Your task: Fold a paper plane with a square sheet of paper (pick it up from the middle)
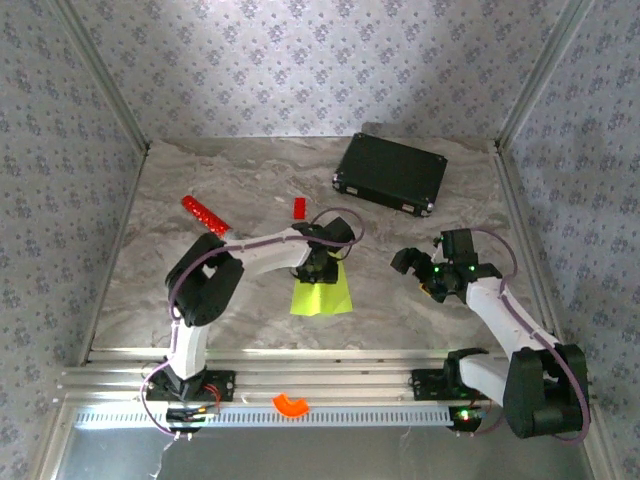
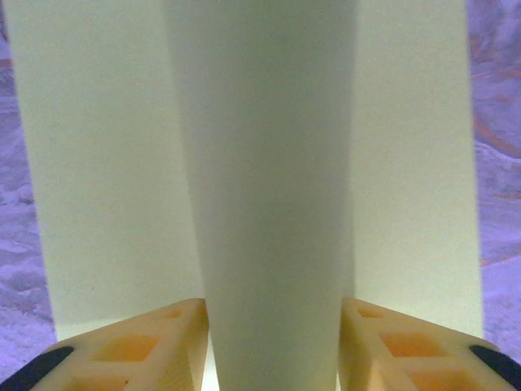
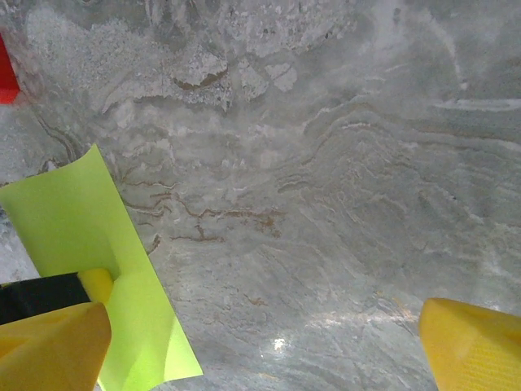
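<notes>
Up close, the left end effector [image 2: 273, 352] has its two orange-yellow fingers [image 2: 138, 350] pressed against either flank of a raised hump in the square sheet of lime yellow-green paper [image 2: 269, 163]. It is gripping the sheet by a pinched-up ridge that runs from 6 to 12 o'clock through the left wrist view. On both sides of the ridge the sheet spreads out toward 9 and 3 o'clock, and the grey marbled surface [image 2: 498, 204] shows past its edges.

From above, the sheet sits near the middle of the surface, with the left arm's wrist over its 12 o'clock edge.

The right end effector [image 3: 264, 326] hangs at 3 o'clock from the sheet, apart from it, its yellow fingers [image 3: 476, 346] spread wide with nothing between them but bare surface. In the right wrist view one corner of the sheet shows at 8 o'clock, partly behind the nearer finger.

Farther out from the sheet, a small red block [image 1: 299, 207] lies at 11 o'clock, a round red tube [image 1: 205, 213] at 10 o'clock, and a closed black rectangular case [image 1: 392, 173] at 1 o'clock, toward the far edge. An orange ring piece [image 1: 291, 404] rests at 6 o'clock on the metal rail [image 1: 350, 382] at the near edge.
</notes>
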`<state>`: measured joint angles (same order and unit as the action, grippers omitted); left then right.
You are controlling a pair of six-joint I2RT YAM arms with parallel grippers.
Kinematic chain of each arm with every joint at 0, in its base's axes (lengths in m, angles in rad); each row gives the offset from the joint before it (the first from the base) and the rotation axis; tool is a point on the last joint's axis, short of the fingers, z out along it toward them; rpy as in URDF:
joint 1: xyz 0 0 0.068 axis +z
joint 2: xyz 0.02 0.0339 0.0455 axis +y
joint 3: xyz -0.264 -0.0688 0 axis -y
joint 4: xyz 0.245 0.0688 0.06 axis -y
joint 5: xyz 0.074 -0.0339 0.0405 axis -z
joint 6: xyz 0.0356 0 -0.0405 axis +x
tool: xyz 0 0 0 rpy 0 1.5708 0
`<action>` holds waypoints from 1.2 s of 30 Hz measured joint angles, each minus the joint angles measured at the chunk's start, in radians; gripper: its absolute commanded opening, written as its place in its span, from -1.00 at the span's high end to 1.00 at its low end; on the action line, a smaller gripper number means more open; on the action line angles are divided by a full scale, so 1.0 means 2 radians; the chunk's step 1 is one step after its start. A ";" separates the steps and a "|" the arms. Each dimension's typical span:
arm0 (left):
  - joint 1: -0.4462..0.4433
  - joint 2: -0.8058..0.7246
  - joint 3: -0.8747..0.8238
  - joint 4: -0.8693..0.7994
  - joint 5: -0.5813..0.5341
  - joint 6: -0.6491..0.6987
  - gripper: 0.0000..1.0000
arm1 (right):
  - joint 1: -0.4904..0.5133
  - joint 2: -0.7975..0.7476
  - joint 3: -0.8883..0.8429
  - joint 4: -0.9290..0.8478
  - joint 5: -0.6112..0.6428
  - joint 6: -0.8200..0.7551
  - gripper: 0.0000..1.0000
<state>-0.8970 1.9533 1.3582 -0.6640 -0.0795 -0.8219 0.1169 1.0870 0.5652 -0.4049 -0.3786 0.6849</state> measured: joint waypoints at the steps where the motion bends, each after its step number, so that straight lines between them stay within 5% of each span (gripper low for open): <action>1: 0.002 -0.009 -0.006 0.011 0.006 -0.001 0.14 | 0.000 -0.001 0.000 0.000 0.000 0.001 -0.98; 20: 0.045 -0.076 -0.109 0.260 0.228 -0.035 0.13 | 0.000 -0.029 0.002 -0.006 0.004 0.019 -0.98; 29: 0.056 -0.077 -0.137 0.267 0.223 -0.041 0.10 | 0.008 -0.031 0.002 0.006 -0.010 0.023 -0.98; 36: 0.058 -0.077 -0.169 0.275 0.210 -0.051 0.02 | 0.065 -0.027 0.020 0.025 -0.006 0.022 -0.98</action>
<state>-0.7807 1.7992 1.0195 -0.1131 0.3397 -0.9249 0.2474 1.0332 0.6052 -0.3542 -0.3897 0.7288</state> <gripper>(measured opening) 0.475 0.990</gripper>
